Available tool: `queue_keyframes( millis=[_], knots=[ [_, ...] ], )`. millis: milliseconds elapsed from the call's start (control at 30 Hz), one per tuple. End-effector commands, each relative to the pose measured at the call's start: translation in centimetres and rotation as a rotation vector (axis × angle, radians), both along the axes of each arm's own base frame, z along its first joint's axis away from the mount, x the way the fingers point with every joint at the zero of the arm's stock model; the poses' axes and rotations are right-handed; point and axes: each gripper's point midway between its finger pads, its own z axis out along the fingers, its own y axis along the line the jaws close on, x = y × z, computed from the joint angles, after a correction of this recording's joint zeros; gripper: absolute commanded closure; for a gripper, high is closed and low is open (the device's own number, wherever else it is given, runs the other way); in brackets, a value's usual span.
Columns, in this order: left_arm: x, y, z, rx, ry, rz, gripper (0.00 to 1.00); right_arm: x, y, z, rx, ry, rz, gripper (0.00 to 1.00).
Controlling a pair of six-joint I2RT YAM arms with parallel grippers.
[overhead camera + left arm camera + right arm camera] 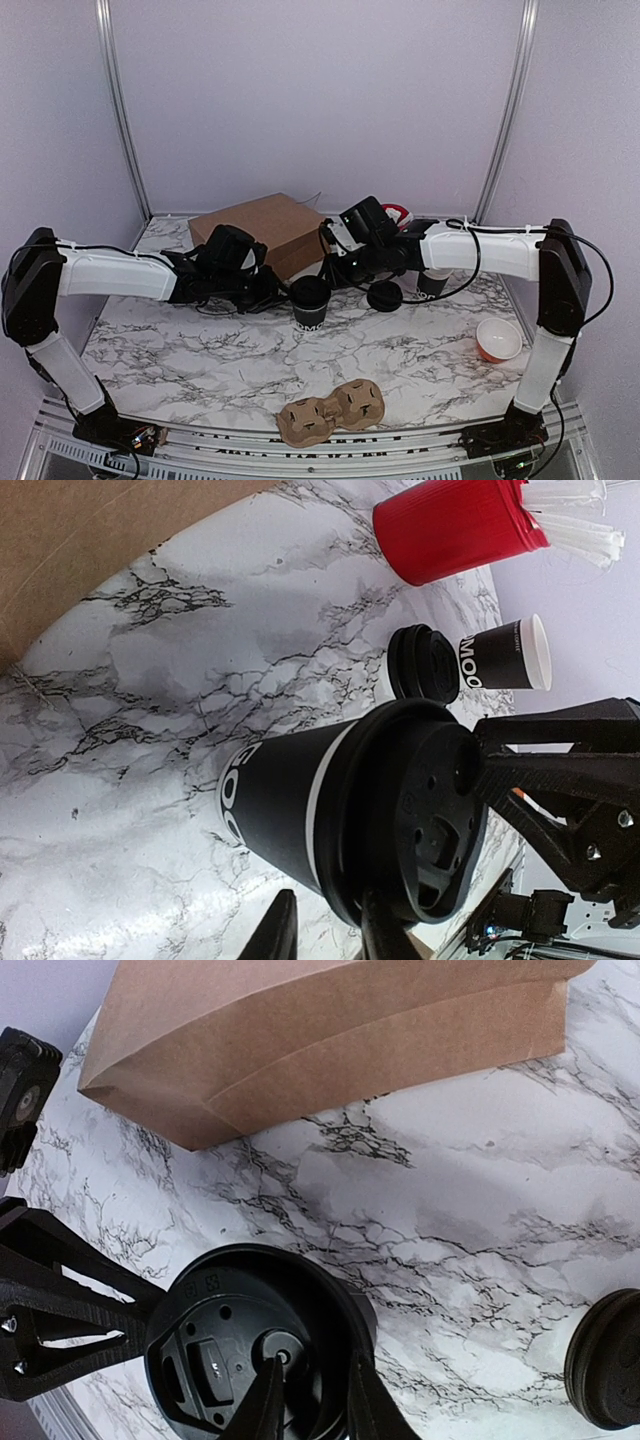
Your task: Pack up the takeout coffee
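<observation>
Takeout coffee [310, 298]: upright on tabletop [200, 350], beside brown paper bag [262, 228]; left gripper [330, 930] jaws and right gripper [305, 1400] jaws each pinching the rim of its lid [230, 1330]; red tub [455, 525] holds white wrapped straws [575, 530].

A robotics test booth rather than a real café: plain pale lilac wall panels [320, 90] and upright aluminium rails [120, 110] enclose a white marble-patterned tabletop [200, 350], with a white-and-black left robot arm [110, 275] and its right twin [490, 250] bolted along the near edge.
</observation>
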Motion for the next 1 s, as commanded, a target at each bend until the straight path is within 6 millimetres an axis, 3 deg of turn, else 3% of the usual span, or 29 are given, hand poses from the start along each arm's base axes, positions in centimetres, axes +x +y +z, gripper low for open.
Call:
queue_keyframes(
  millis=[0,367,967],
  knots=[
    [-0.1,-0.1,-0.8,0.016,0.013,-0.023,0.80,-0.4,0.8,-0.3,0.005,0.012,0.007,0.78],
    [-0.3,1.1,-4.0,0.138,0.042,-0.033,0.92,-1.3,0.4,-1.8,0.002,0.054,-0.007,0.81],
    [-0.9,2.2,-7.5,0.256,0.072,-0.055,1.00,-3.5,-1.3,-4.0,0.048,0.127,-0.056,0.84]
  ],
)
